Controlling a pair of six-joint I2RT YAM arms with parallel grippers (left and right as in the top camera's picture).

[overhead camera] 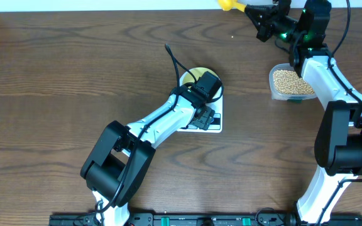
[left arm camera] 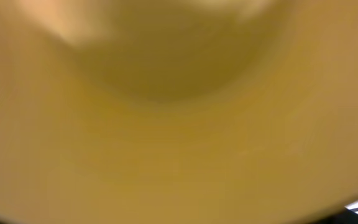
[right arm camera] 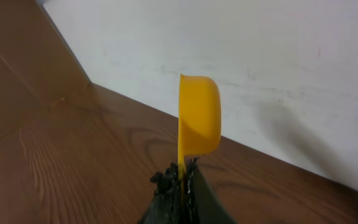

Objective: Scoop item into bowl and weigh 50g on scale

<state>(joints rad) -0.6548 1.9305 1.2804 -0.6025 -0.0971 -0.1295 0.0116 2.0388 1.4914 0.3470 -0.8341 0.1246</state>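
Yellow and blurred, the bowl (left arm camera: 179,124) filled almost the whole left wrist view, too close for any detail to be sharp. From overhead, the bowl stood on the white scale (overhead camera: 213,125) near the middle of the brown wooden bench (overhead camera: 74,75). The left gripper (overhead camera: 206,85) was directly over the bowl and covered a large part of it. Its jaws were hidden in both views, so I cannot tell whether it was open or was holding the bowl.

At the far right corner of the bench, the right gripper (right arm camera: 182,177) was closed on the thin handle of a yellow scoop (right arm camera: 199,115). The scoop pointed out sideways from the fingers, with its round cup at the far end, in front of a white wall (right arm camera: 260,50). Whether the cup held anything was not visible.

The beans (overhead camera: 289,80) lay in a clear tub (overhead camera: 272,86) on the right side of the bench, well apart from the scale and near the right arm. I could see no beans in the visible part of the bowl.
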